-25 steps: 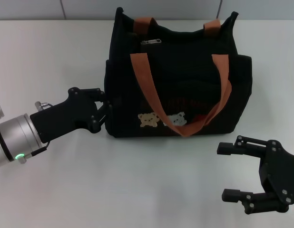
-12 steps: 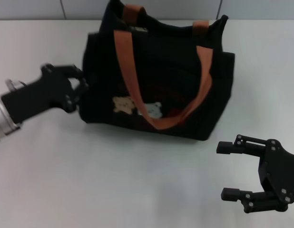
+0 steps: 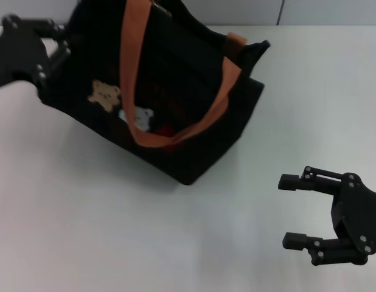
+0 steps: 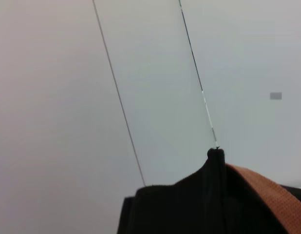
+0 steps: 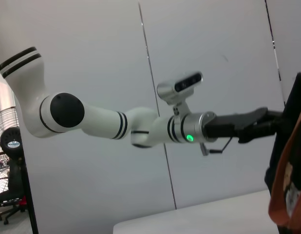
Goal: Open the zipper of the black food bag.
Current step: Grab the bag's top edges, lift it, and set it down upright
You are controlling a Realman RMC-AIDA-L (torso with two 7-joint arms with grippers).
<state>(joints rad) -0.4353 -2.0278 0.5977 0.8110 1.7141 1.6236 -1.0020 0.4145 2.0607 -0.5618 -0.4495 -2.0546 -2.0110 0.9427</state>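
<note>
The black food bag lies skewed at the upper left of the head view, with its orange-brown handles and bear patches facing me. Its left end looks raised. My left gripper is shut on that left end, near the picture's corner. A small pale metal bit at the bag's top edge looks like the zipper pull; the zip line itself is not visible. The left wrist view shows only a bag corner and a handle. My right gripper stands open at the lower right, well clear of the bag.
The white table spreads in front of the bag and between it and my right gripper. A grey panelled wall runs along the back edge. In the right wrist view, my left arm reaches across to the bag.
My left gripper has pulled the bag up and to the left, turning and tilting it. The right gripper has stayed where it was.
</note>
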